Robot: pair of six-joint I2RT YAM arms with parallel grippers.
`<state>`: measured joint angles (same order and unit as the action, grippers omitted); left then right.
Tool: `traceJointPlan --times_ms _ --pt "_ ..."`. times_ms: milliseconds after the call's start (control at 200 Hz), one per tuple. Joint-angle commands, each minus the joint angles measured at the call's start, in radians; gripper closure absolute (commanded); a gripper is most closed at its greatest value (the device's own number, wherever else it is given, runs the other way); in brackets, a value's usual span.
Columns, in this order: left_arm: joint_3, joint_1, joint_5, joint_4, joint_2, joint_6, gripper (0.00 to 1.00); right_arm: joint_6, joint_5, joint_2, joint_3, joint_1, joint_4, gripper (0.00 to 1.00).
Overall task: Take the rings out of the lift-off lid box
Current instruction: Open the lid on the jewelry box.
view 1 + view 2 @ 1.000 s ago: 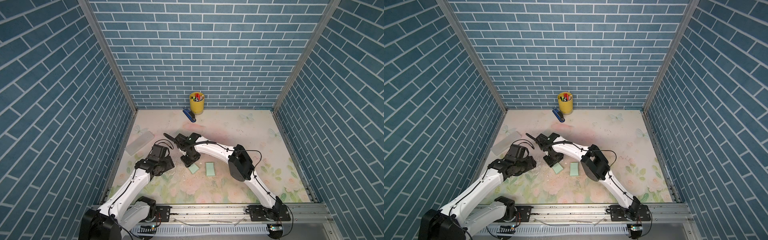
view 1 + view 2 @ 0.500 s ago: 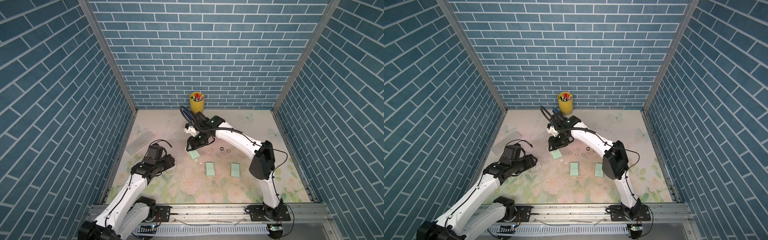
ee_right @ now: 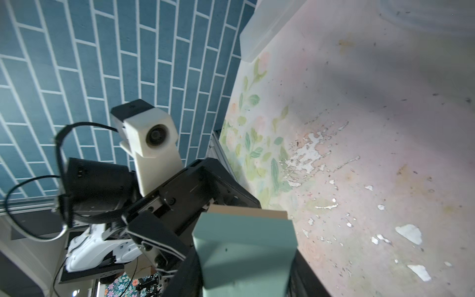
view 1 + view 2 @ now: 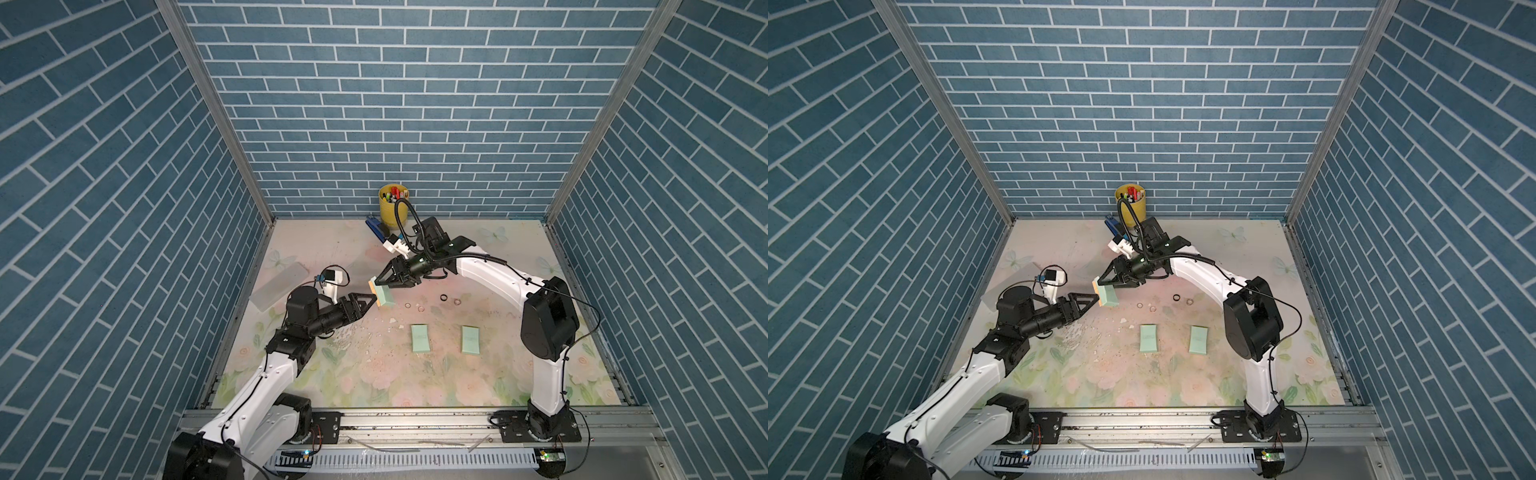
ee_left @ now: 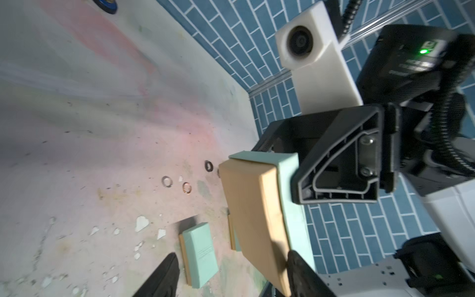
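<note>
The right end effector (image 4: 380, 285) grips the mint-green box (image 4: 386, 297) above the surface (image 4: 503, 249), left of its middle. The left end effector (image 4: 370, 304) stands open at the box's end. Four rings (image 4: 444, 298) lie loose near the surface's middle.

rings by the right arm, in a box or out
Out: four rings lie loose on the bare floral mat.

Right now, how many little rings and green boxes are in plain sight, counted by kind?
Small thin round rings, lying loose: 4
Mint-green rectangular boxes, one lifted, two lying flat: 3
Total: 7
</note>
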<state>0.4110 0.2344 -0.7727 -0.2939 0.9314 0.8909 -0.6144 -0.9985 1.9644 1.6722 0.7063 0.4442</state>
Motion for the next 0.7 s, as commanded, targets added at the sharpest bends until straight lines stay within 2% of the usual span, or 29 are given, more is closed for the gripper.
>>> traceJointPlan --times_ms 0,200,385,695 --pt "-0.027 -0.011 -0.110 -0.241 0.013 0.108 0.32 -0.085 -0.118 -0.059 -0.035 -0.020 -0.141 0.53" --pt "-0.046 -0.011 -0.103 -0.292 0.002 0.142 0.32 -0.147 -0.167 -0.067 -0.076 -0.025 -0.238 0.53" --pt "-0.063 -0.011 -0.106 -0.398 0.012 0.199 0.32 -0.333 -0.238 -0.056 -0.139 -0.025 -0.496 0.53" --pt "-0.068 -0.010 -0.112 -0.537 0.069 0.269 0.35 -0.370 -0.266 -0.054 -0.155 -0.024 -0.562 0.53"
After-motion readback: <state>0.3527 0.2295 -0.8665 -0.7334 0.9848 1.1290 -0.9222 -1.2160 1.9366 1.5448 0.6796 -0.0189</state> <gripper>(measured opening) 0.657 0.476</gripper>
